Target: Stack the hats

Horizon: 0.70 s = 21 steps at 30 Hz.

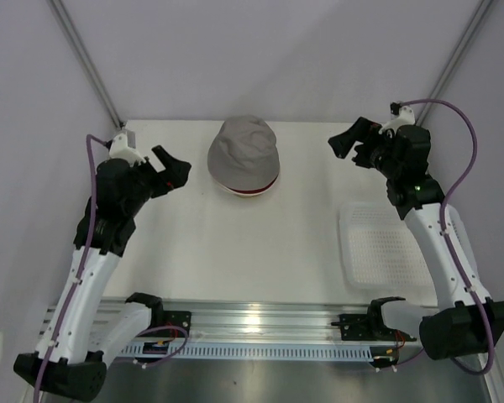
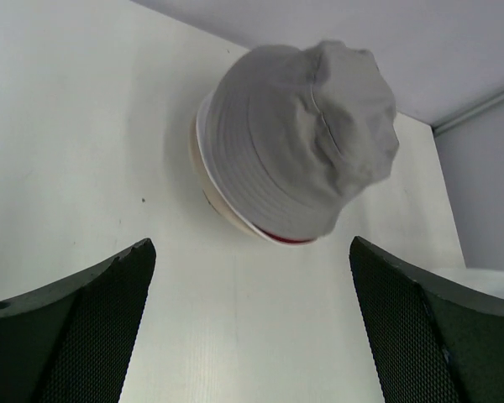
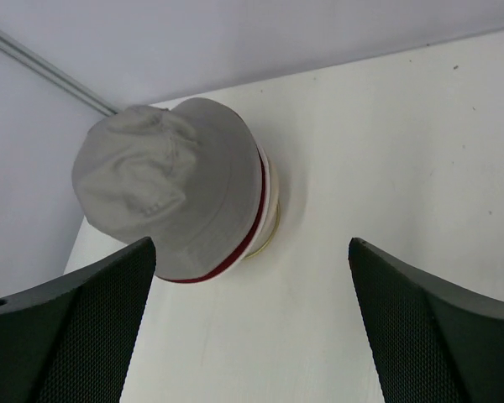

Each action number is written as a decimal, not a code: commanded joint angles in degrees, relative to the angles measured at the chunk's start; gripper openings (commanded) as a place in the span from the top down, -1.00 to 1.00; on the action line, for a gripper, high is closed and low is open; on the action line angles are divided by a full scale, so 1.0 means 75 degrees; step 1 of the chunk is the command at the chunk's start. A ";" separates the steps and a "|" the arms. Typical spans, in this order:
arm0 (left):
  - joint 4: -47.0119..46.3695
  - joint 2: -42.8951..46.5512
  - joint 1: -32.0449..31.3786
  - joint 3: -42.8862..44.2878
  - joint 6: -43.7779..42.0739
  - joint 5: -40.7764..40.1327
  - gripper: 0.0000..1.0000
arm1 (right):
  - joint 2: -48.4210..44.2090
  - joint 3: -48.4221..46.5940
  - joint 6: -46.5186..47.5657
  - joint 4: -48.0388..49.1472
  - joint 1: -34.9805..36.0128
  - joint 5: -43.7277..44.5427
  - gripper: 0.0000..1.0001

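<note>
Left gripper [image 1: 175,168]: jaws spread wide, nothing between them. In its wrist view both mesh-textured fingers [image 2: 84,327] stand at the frame's lower corners, with only bare table [image 1: 235,243] between them. Right gripper [image 1: 343,143]: also released, jaws wide and nothing gripped; its wrist view shows the same wide gap over the tabletop.

Landmark: white mesh basket [image 1: 382,243], lying flat on the table.

- The hats sit in one pile to the left of the basket and farther back, well apart from it, near the rear wall.
- Grey hat [image 1: 244,155] is on top, crown up and somewhat crumpled.
- Dark red hat [image 3: 245,243] is under it; only a thin rim shows at the pile's lower edge.
- Cream-white hat [image 3: 270,206] is at the bottom, showing as a pale band below the red rim.
- Right gripper hangs just behind the basket's rear edge, raised off the table, fingers pointing left toward the pile and not touching it.
- Left gripper is far to the basket's left, beyond the pile, raised, fingers pointing right toward the hats, clear of them.
- The pile lies between the two grippers.
</note>
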<state>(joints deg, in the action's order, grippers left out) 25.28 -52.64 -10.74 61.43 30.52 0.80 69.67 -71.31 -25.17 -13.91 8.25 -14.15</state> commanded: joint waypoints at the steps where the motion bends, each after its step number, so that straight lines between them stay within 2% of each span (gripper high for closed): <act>1: 0.0494 0.0865 -0.0068 -0.0303 0.0196 0.0666 -0.99 | -0.0814 0.0587 0.0145 -0.0196 0.0036 0.0222 -0.99; 5: 0.1012 0.1768 -0.0068 -0.0735 -0.0073 0.1147 -0.99 | -0.1589 0.1081 0.0110 -0.0418 0.0048 0.0375 -0.99; 7: 0.1385 0.2061 -0.0068 -0.0831 -0.0318 0.1055 -0.99 | -0.1847 0.1361 0.0063 -0.0663 0.0048 0.0399 -0.99; 11: 0.1704 0.2179 -0.0068 -0.0936 -0.0881 0.0715 -0.99 | -0.2316 0.1982 -0.0089 -0.0629 0.0072 0.0457 -0.99; 17: 0.1528 0.2133 -0.0068 -0.1077 -0.0988 0.0983 -0.99 | -0.2551 0.2055 -0.0160 -0.0630 0.0095 0.0703 -0.99; 21: 0.1563 0.2202 -0.0068 -0.1101 -0.1081 0.0785 -0.99 | -0.2563 0.1973 -0.0148 -0.0524 0.0095 0.0692 -0.99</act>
<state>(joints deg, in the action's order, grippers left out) 37.50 -36.73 -10.94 53.28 24.40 6.66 51.62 -55.46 -25.91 -19.42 8.58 -10.00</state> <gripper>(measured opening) 0.994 0.993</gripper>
